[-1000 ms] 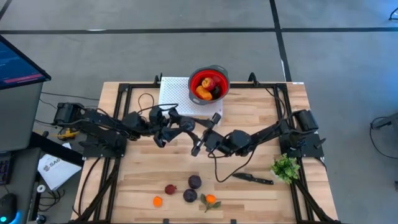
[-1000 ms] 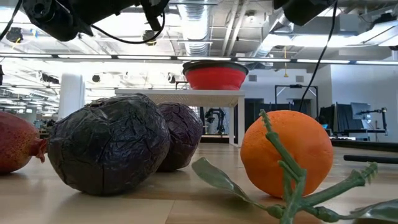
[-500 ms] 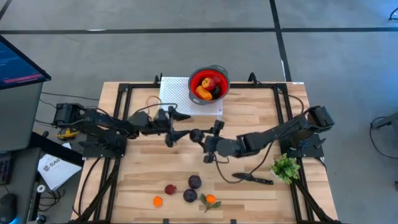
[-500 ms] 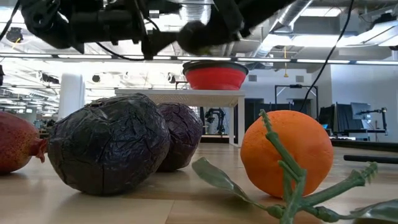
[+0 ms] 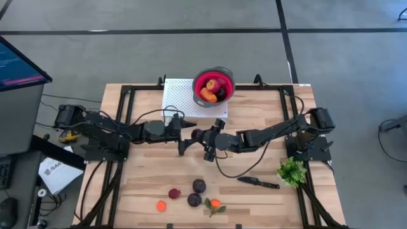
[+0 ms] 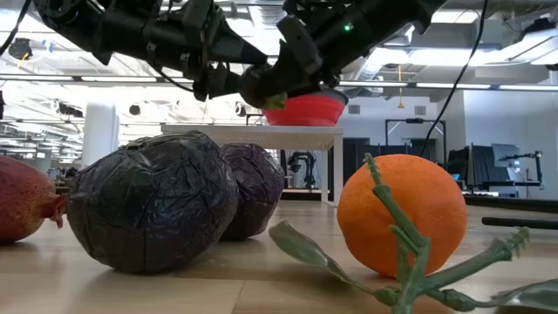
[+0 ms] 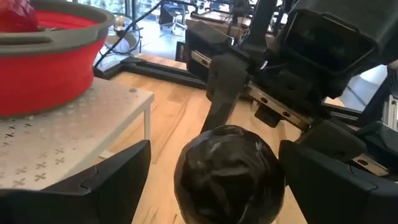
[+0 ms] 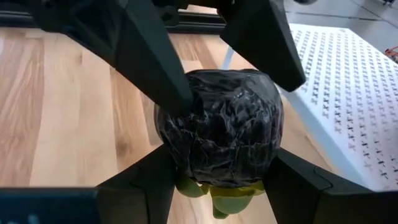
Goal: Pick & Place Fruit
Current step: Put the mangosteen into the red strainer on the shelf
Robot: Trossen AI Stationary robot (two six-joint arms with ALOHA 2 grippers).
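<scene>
We log one dark purple fruit [image 8: 219, 134] before the red bowl [image 5: 214, 86], right gripper [image 5: 205, 141] clamping it; left gripper [image 5: 188, 138] spread around it.

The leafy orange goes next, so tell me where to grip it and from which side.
Grip the leafy orange across its round body, coming straight down from above. Its leaves sprawl low along the table and a dark purple fruit lies close on the left arm's side, so a level approach looks blocked. Close the jaws on bare skin above the leaves.

Lab: exposed ducts [image 6: 288, 35], robot benches
</scene>
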